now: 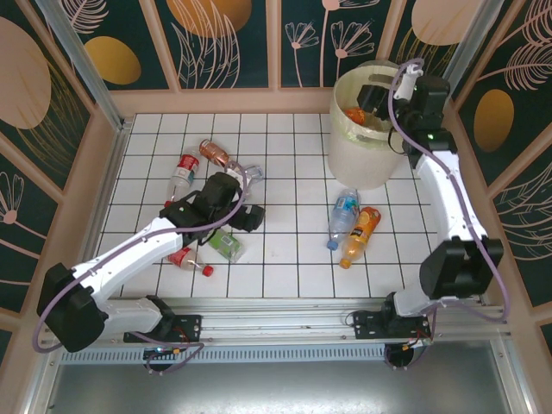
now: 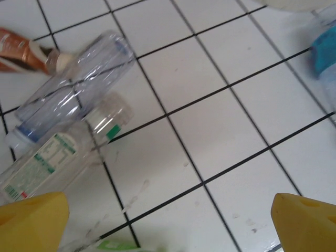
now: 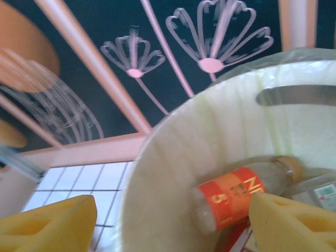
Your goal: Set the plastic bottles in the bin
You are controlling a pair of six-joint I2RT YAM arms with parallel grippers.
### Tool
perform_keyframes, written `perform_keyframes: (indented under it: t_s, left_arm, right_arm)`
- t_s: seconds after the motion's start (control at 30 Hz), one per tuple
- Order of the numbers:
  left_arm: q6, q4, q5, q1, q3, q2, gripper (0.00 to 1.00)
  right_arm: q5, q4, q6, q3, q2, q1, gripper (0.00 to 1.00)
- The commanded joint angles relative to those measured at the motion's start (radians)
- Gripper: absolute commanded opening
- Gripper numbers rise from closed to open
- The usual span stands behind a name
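A white tiled table with black grid lines is sitting inside walls painted dark with pink flowers. The large round pale cream plastic bin is standing at the far corner on the right arm's side.

The right gripper is hanging over the bin's mouth, its yellow pads standing apart and gripping nothing. Below them a clear plastic bottle with an orange label is lying inside the bin against its wall.

Near the bin, on its near side, a clear bottle with a blue label and an orange bottle are lying side by side.

Well apart from the bin, towards the left arm's side, the left gripper is hovering above the tiles with its jaws spread wide and empty. A bluish clear bottle and a clear bottle with a green-and-white label are lying close beside it, touching each other. An amber bottle, a red-labelled bottle and a green-labelled bottle are lying around that arm.
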Motion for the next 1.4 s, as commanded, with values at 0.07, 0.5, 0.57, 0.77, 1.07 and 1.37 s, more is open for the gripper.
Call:
perform_keyframes:
  t_s: [0.07,0.5,0.57,0.77,1.07,1.37]
  left_arm:
    - [-0.125,-0.204,-0.016,0.063,0.047,0.061,0.98]
    - [-0.677,-0.311,0.024,0.063,-0.071,0.077,0.99]
    - [-0.700,-0.300,0.011,0.064,-0.096,0.076,0.97]
    - [-0.713,-0.240,0.054,0.065,-0.120,0.132,0.95]
    - [-0.707,-0.182,0.106,0.058,-0.152,0.169,0.94]
    - [-0.682,-0.188,0.102,-0.003,-0.102,0.237,0.86]
  right_arm:
    - [-0.142,0.072,-0.015,-0.186,-0.155,0.080,0.79]
    - [-0.166,0.087,-0.010,-0.441,-0.330,0.261,0.80]
    - [-0.166,0.089,-0.011,-0.458,-0.337,0.270,0.80]
    - [-0.168,0.084,-0.026,-0.480,-0.345,0.275,0.80]
    - [-0.161,0.084,-0.034,-0.511,-0.351,0.275,0.80]
    - [-0.154,0.075,-0.034,-0.515,-0.351,0.275,0.80]
